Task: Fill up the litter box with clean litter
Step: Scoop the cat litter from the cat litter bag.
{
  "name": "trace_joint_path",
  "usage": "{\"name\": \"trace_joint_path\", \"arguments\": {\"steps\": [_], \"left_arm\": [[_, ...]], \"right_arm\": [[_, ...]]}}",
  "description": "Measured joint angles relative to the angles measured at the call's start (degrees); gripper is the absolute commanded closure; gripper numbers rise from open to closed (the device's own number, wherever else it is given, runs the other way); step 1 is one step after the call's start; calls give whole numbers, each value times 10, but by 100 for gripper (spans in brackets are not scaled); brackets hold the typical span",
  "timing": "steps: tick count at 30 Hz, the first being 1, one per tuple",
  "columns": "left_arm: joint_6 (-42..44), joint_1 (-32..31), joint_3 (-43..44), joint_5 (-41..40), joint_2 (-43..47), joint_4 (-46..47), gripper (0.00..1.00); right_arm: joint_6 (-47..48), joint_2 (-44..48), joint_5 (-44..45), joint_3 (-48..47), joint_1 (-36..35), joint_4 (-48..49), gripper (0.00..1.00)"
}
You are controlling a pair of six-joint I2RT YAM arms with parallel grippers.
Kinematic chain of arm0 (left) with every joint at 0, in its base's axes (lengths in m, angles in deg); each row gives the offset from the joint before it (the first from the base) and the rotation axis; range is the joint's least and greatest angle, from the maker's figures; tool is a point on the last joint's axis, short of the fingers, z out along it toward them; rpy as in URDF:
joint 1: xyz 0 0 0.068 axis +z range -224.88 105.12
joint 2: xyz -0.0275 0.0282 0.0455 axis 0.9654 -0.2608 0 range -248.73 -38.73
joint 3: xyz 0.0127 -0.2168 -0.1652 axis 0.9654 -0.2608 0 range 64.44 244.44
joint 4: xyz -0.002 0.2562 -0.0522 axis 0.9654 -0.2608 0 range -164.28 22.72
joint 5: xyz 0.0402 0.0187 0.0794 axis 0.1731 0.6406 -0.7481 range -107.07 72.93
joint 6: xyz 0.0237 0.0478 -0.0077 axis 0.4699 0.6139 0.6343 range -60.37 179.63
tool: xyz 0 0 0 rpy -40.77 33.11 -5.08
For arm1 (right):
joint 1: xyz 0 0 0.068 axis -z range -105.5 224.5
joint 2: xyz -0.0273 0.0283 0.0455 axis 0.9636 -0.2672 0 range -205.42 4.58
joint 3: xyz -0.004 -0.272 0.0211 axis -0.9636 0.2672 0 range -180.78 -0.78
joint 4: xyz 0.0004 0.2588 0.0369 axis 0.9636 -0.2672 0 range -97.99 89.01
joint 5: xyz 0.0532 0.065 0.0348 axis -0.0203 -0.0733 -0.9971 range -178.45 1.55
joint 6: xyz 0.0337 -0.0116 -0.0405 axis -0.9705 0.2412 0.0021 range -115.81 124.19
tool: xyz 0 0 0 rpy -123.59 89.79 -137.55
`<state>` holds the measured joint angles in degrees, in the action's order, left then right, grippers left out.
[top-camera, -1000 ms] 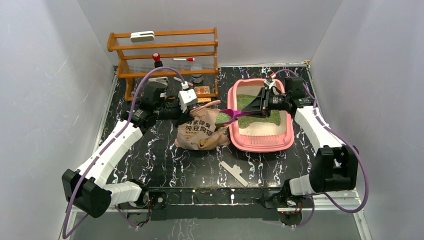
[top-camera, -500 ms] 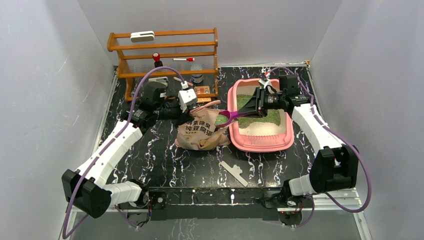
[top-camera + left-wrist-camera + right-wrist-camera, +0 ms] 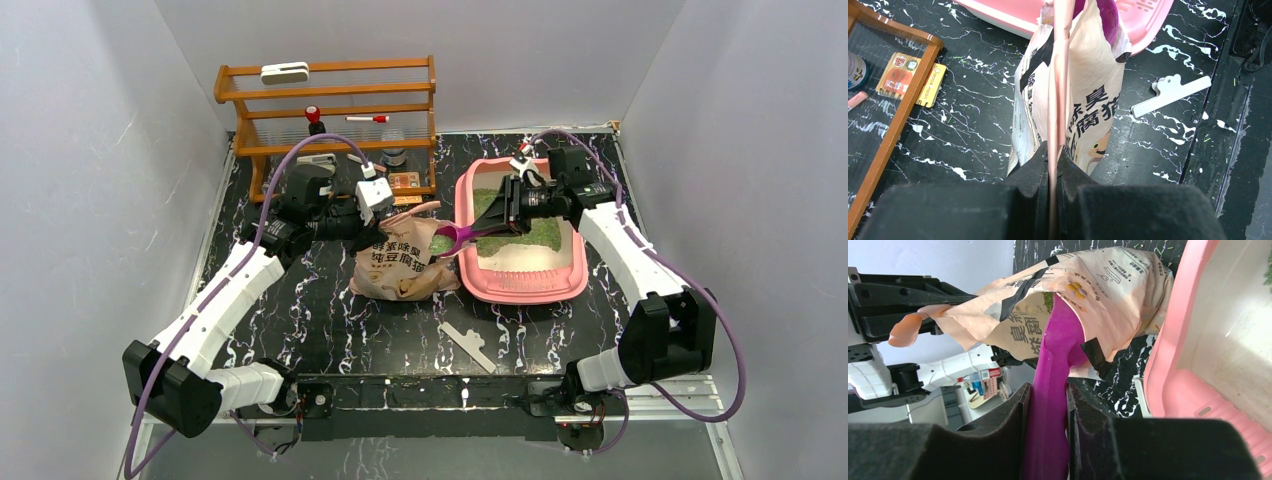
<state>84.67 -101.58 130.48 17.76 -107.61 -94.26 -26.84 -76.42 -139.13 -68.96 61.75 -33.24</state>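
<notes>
The left tool [image 3: 1052, 155] is clamped on the top flap of the bag [image 3: 1088, 100], so the mouth is held upright and open. The right tool [image 3: 1048, 400] is clamped on the purple scoop [image 3: 1060, 335], whose bowl is set inside that mouth. The litter box [image 3: 520, 292], with clean litter [image 3: 548, 236] spread in its far half, lies just beside the bag; its raised rim must be cleared.

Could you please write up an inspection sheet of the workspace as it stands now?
Surface: black marbled table, a few green specks scattered.
Job's things: pink litter box at right; clean litter covers only its far part, near floor bare.
Clutter: beige bag beside the box; white clip near the front; wooden rack at back left.
Grippers: left gripper shut on the bag's top edge; right gripper shut on the purple scoop, its bowl in the bag's mouth.
Cables: a purple cable along each arm.
Surroundings: plain pale walls; nothing else seen.
</notes>
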Motion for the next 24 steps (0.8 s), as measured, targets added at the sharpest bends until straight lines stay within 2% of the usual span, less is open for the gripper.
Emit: {"name": "trace_joint_path", "arguments": {"steps": [4,7,11,15,24], "left_arm": [[-2,0,0,-1,1,0,100],[-2,0,-1,-4,3,0,100],[-2,0,-1,-5,4,-1,100],[-2,0,-1,-5,4,-1,100],[-2,0,-1,-5,4,-1,100]], "right_arm": [[18,-2,-1,-9,11,-17,100],[-8,1,-20,7,24,14,100],[-30,1,-41,11,0,40,100],[-67,10,-78,49,6,96,100],[-210,30,-163,161,79,270,100]]}}
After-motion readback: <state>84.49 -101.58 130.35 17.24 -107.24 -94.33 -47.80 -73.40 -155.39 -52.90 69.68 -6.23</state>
